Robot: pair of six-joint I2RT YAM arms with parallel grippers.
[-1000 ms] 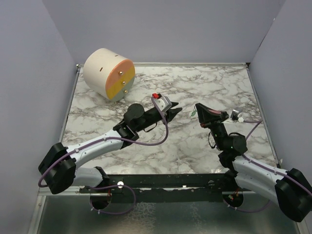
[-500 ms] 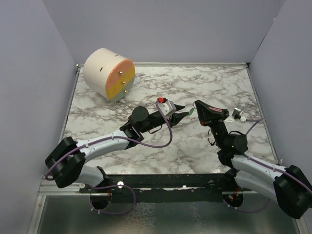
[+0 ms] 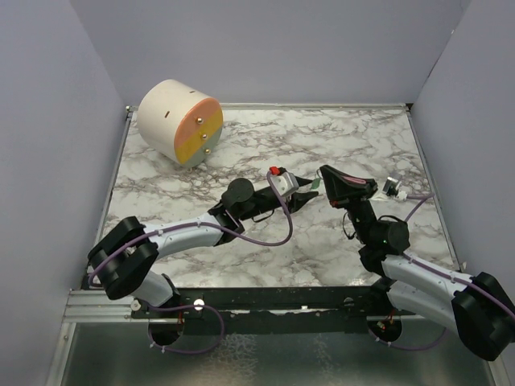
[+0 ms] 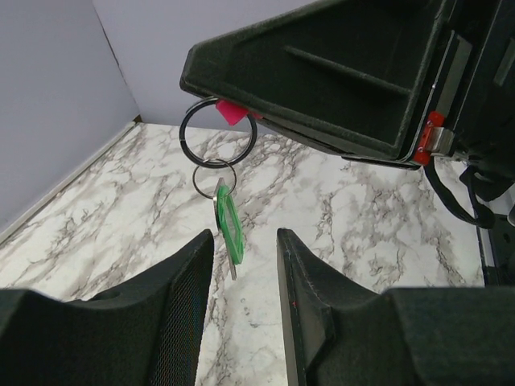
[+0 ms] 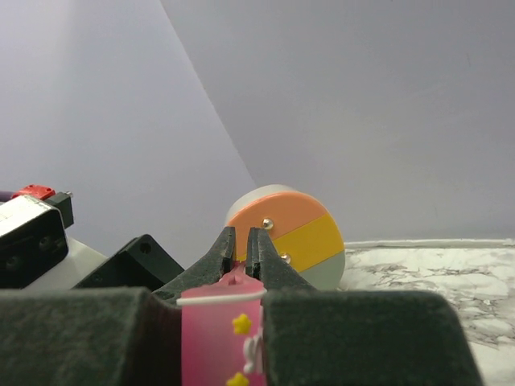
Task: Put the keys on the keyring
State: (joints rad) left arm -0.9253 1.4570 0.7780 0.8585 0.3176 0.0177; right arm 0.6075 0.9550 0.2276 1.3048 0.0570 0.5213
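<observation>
Left wrist view: the green key (image 4: 228, 229) is seen hanging on edge from a smaller link ring (image 4: 193, 177), which is itself looped through the dark round keyring (image 4: 183, 137). The whole string is suspended clear above the marble table (image 4: 346, 209). The keyring is carried by its pink strip tag (image 4: 231, 113), whose end is tucked under the tip of the right gripper (image 5: 243, 244). In the right wrist view those jaws are pressed together on the pink strip, so the tag is judged to be firmly pinched. The left gripper (image 4: 245, 240) is held just below the key with its jaws parted. The lower tip of the key dangles between the two pads (image 4: 173, 297), and no contact with either is noted. From overhead both gripper tips are found nearly touching near the table centre, with the key as a small green fleck between them. A cylinder with an orange and yellow face (image 3: 179, 121) lies well apart at the far left corner. Judgement: the key is not yet in the left gripper's hold, and the step in hand is closing in on it. The next move calls for a straight approach of the left gripper, jaws then closing on the key, so that the key is not snagged or swung. The right grip should be kept steady meanwhile.
</observation>
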